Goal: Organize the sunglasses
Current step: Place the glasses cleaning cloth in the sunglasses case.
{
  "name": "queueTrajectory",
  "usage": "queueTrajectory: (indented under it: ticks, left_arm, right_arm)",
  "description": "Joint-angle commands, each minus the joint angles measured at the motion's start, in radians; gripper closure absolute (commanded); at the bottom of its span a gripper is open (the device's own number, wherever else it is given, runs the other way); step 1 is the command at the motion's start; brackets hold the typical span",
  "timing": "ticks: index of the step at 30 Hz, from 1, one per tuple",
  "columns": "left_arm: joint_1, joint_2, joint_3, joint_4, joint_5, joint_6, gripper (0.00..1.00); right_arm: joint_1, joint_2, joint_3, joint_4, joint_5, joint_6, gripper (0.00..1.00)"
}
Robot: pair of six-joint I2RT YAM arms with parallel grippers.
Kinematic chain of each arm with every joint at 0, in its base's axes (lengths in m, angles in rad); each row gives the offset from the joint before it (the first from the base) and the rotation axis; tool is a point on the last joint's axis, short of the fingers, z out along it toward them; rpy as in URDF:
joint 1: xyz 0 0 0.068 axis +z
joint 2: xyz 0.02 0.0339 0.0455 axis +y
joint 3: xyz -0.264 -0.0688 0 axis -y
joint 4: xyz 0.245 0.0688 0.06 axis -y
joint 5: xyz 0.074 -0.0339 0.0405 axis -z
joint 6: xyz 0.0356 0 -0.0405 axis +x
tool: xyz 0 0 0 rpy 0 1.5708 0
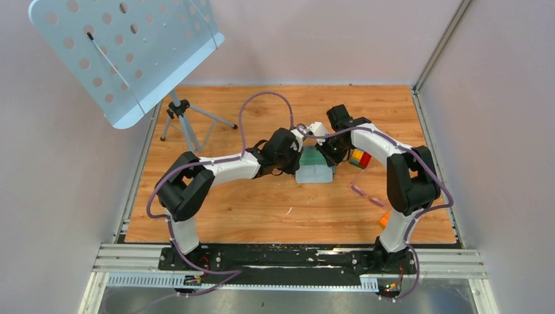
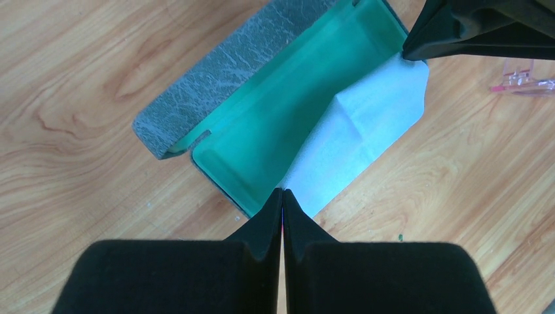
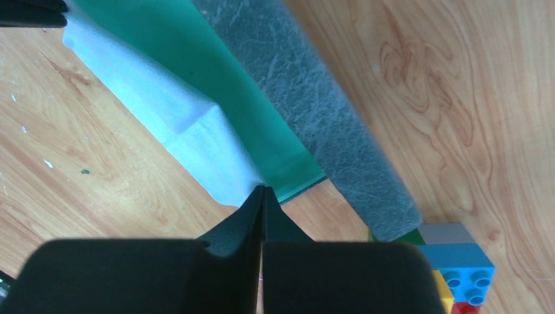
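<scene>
The grey glasses case [image 2: 262,131] lies open on the wooden table, teal inside up, its lid [image 3: 340,131] folded back. A pale grey-blue cloth [image 2: 366,124] drapes over the case's edge. My left gripper [image 2: 282,191] is shut on one corner of the cloth. My right gripper [image 3: 263,188] is shut on the opposite corner [image 3: 170,111]. In the top view both grippers, left [image 1: 300,149] and right [image 1: 329,155], meet over the case [image 1: 313,157]. The sunglasses [image 1: 366,195], thin and pink-purple, lie on the table right of the case, apart from both grippers; they also show in the left wrist view [image 2: 523,82].
A stack of coloured toy bricks [image 1: 359,158] stands just right of the case, and shows in the right wrist view [image 3: 458,268]. A perforated pale-blue panel [image 1: 131,52] on a tripod [image 1: 183,121] stands at the back left. A small orange object [image 1: 385,219] lies by the right arm.
</scene>
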Motion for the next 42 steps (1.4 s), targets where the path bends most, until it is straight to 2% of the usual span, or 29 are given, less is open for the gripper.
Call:
queueTrajectory:
  ticks: [1,42]
  left_arm:
    - [-0.001,0.016,0.031,0.051,-0.039,0.002,1.00]
    - [0.010,0.088,0.107,0.014,-0.115,0.032,1.00]
  right_arm:
    - [0.015,0.020,0.043,-0.023,0.019,-0.023,1.00]
    - [0.004,0.096,0.094,0.009,0.022,-0.005,1.00]
